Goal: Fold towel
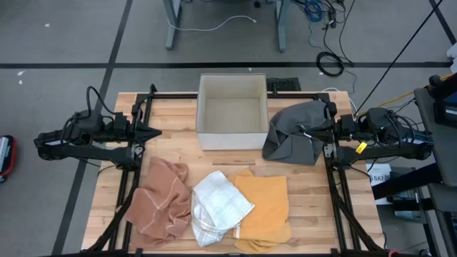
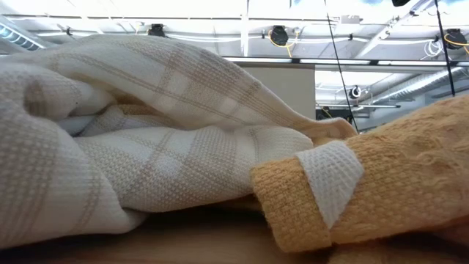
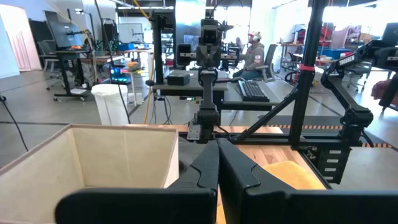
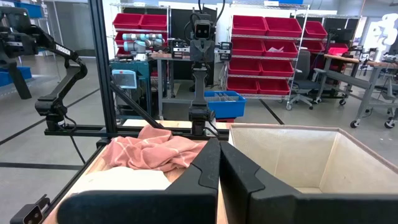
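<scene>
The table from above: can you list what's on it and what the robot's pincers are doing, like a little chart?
box: open beige bin, at the table's far middle
gray towel: crumpled, right of the bin
pink towel: crumpled, near left
white plaid towel: crumpled, near middle
yellow towel: fairly flat, near right
left pincer: shut, holds nothing
right pincer: shut, over the gray towel

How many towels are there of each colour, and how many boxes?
Pink towel: 1
White checked towel: 1
Yellow towel: 1
Grey towel: 1
Box: 1
Total: 5 things, 4 of them towels.
</scene>
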Robot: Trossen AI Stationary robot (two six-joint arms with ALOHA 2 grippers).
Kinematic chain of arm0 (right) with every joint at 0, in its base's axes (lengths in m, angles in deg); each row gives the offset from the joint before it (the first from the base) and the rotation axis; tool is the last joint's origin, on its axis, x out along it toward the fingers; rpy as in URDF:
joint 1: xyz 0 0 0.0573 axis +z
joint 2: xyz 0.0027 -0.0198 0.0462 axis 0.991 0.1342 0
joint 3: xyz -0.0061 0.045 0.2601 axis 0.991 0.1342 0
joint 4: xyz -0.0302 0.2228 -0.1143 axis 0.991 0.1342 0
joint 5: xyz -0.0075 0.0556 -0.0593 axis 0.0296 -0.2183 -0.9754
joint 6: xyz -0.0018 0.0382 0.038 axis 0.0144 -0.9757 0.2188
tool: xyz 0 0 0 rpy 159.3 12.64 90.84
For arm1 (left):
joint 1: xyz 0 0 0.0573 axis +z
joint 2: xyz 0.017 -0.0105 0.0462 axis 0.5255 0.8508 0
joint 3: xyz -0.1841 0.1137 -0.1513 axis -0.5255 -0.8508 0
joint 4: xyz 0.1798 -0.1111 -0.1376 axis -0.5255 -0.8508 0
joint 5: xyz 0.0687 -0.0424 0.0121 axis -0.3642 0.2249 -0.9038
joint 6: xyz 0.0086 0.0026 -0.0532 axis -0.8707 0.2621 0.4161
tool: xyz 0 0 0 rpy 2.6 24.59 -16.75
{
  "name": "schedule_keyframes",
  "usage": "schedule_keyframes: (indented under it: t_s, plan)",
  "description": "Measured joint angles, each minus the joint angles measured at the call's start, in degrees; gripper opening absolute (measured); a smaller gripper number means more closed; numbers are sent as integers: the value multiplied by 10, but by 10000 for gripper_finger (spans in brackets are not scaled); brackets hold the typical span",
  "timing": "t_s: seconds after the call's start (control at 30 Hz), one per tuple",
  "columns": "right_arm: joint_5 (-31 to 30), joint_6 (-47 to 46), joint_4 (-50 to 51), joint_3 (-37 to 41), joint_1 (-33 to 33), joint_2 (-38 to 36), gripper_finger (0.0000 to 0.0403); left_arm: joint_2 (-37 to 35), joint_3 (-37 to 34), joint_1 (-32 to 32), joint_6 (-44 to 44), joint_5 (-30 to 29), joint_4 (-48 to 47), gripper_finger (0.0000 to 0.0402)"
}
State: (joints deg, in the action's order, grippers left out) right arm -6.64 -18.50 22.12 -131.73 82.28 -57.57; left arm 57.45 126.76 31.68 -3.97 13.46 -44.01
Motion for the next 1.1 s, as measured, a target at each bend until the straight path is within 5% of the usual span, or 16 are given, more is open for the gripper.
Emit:
schedule_keyframes:
  t_s: [0.9, 1.1]
  plan:
    - [0, 0, -34, 0, 0, 2, 0, 0, 0, 0, 0, 0, 0, 3]
    - [0, 24, -190, 0, 0, 34, 0, 0, 0, 0, 0, 0, 0, 3]
